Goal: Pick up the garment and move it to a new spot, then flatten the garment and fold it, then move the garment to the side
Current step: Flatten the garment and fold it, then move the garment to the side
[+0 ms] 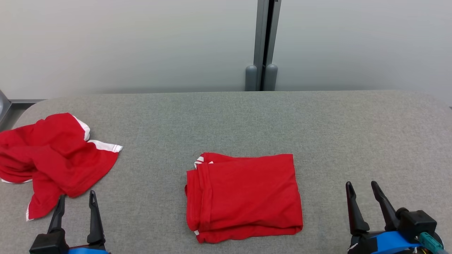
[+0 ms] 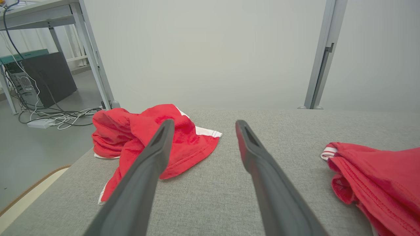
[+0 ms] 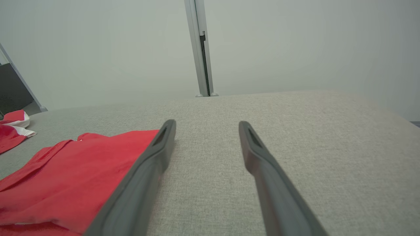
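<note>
A red garment lies folded into a neat rectangle at the middle of the grey table; its edge shows in the left wrist view and it spreads at the lower left of the right wrist view. A second red garment with white trim lies crumpled at the table's left end. My left gripper stands open just in front of the crumpled one, holding nothing. Right of the folded garment, my right gripper is open and empty.
A pale wall with a grey post runs behind the table. In the left wrist view a desk leg, a computer case and cables stand on the floor off the table's left end. Bare table stretches right of the folded garment.
</note>
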`<state>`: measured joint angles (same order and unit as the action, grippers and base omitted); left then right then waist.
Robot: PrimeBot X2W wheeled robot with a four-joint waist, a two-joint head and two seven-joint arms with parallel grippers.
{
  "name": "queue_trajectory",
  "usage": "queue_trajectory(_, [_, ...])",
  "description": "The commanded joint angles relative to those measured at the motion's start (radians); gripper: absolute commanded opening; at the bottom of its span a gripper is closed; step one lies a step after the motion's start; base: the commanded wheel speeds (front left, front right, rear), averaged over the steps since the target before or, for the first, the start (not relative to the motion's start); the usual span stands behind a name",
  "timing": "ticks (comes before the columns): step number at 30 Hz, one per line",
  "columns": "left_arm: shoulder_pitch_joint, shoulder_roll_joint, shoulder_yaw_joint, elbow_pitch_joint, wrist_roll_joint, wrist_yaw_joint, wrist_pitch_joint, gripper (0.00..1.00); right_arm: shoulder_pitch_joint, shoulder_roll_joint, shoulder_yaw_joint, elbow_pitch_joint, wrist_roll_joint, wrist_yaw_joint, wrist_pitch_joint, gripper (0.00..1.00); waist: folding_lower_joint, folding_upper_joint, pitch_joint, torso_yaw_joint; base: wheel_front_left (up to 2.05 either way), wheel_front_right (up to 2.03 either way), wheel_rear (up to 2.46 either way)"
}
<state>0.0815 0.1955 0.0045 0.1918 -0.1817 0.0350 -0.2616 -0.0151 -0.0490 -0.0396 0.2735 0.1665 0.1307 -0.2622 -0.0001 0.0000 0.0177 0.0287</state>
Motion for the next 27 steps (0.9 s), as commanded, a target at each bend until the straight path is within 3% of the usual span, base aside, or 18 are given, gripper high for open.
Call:
queue_trajectory(1, [0.010, 0.002, 0.003, 0.005, 0.005, -0.003, -0.004, 1.00, 0.013, -0.003, 0.003, 0.004, -0.008, 0.000, -0.002, 1.00, 0.0001, 0.0000, -0.004, 0.000, 0.00, 0.00, 0.00])
queue_trajectory(27, [-0.003, -0.012, 0.014, 0.028, -0.005, -0.025, -0.004, 1.00, -0.008, -0.003, 0.042, 0.006, -0.013, 0.000, 0.033, 1.00, 0.0001, 0.0000, -0.010, -0.009, 0.00, 0.00, 0.00])
